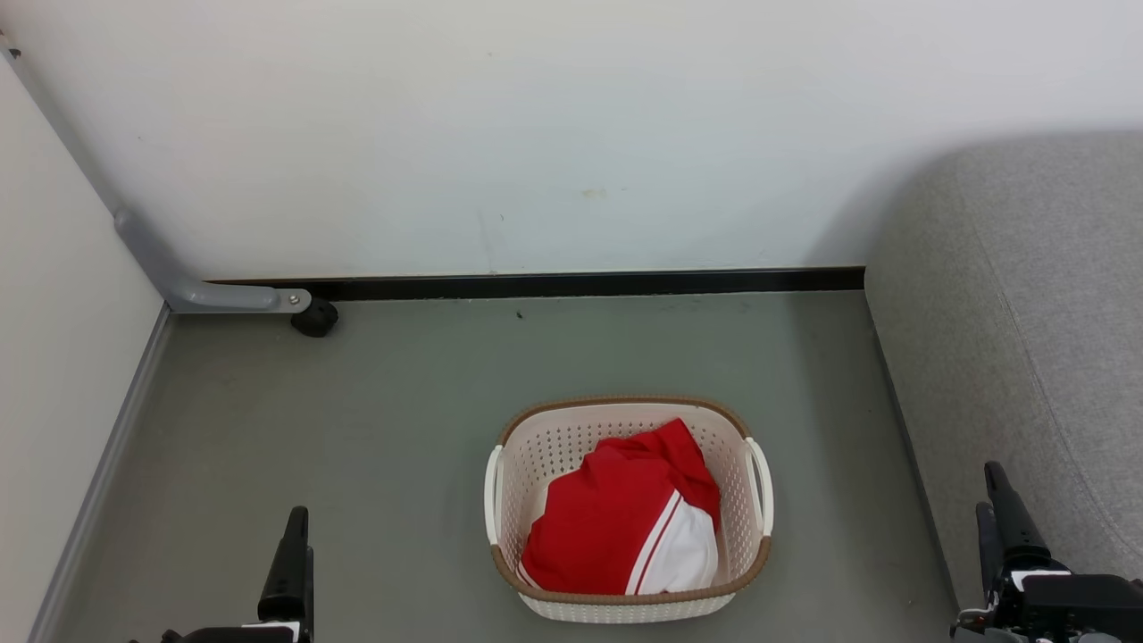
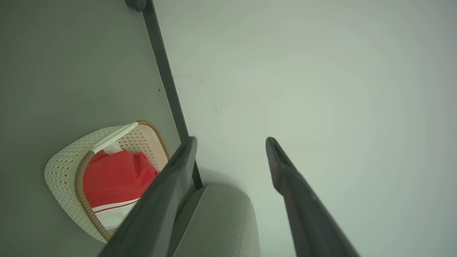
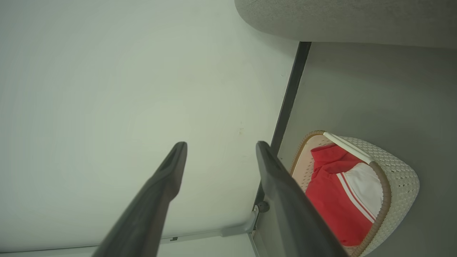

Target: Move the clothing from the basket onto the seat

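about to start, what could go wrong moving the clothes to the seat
The clothing lies bunched inside the basket, so the right claw might pinch only one layer or snag the perforated wall and drag the basket. The seat sits higher, at the right; a trailing garment could catch its edge and drop.

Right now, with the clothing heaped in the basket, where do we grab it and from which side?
Pinch the clothing at its bunched red ridge toward the far end, probably coming straight down from above. The basket walls ring the heap on every side, blocking a sideways approach, and that ridge stands proud, offering loose fabric to close on.
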